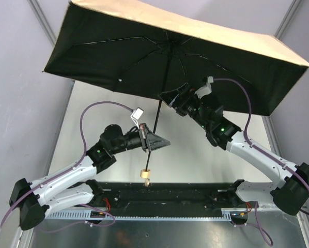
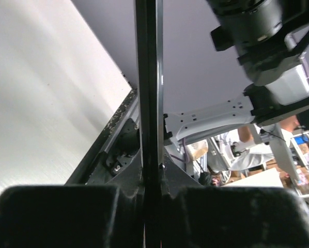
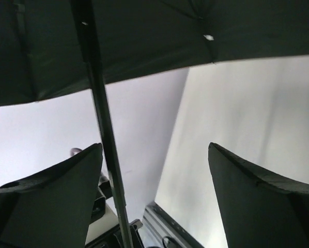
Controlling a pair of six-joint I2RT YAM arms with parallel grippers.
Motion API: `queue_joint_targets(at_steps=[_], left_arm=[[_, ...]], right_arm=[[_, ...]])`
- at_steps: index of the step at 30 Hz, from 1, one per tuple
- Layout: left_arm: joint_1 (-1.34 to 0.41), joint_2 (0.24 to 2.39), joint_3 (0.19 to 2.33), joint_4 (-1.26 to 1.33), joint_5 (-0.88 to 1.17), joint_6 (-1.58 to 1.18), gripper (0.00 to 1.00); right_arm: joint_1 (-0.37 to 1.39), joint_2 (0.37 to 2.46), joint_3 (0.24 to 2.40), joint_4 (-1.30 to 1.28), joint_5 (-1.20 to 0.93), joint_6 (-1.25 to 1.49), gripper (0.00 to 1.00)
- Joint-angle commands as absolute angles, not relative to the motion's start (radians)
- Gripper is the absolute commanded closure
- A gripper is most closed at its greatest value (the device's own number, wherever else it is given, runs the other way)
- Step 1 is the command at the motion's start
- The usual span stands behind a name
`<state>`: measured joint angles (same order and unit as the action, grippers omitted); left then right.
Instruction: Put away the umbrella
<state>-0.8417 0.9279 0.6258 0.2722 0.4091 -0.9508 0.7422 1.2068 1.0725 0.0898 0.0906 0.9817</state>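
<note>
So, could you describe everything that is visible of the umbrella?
The umbrella is open: canopy beige on top, black underneath. Its thin black shaft runs down, slightly tilted, to a small pale handle. The left fingers are shut on the lower shaft; the right fingers stand open around it, higher up, under the canopy.

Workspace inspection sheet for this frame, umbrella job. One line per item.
Surface: pale grey table, no marks seen.
Job's things: umbrella open, held above the table; black shaft tilted; pale handle hanging at its lower end.
Clutter: nothing seen.
Grippers: left gripper shut on the shaft above the handle; right gripper open, fingers either side of the shaft higher up.
Cables: purple cables loop off both arms.
Surroundings: grey wall panels.
</note>
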Motion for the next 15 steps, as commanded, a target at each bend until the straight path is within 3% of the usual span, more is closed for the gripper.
queue_joint_targets(at_steps=[1,8,15], left_arm=[[-0.796,0.927,0.638,0.506,0.580,-1.020,1.00],[-0.793,0.915,0.624,0.534,0.625,-1.054,1.00],[-0.793,0.911,0.600,0.516,0.585,-1.063,1.00]], right_arm=[[0.705,1.220,1.068,0.371,0.064,1.068,0.13],[0.603,1.338,1.121,0.618,0.088,1.114,0.19],[0.622,1.450,1.390,0.271,0.327,0.996,0.29]])
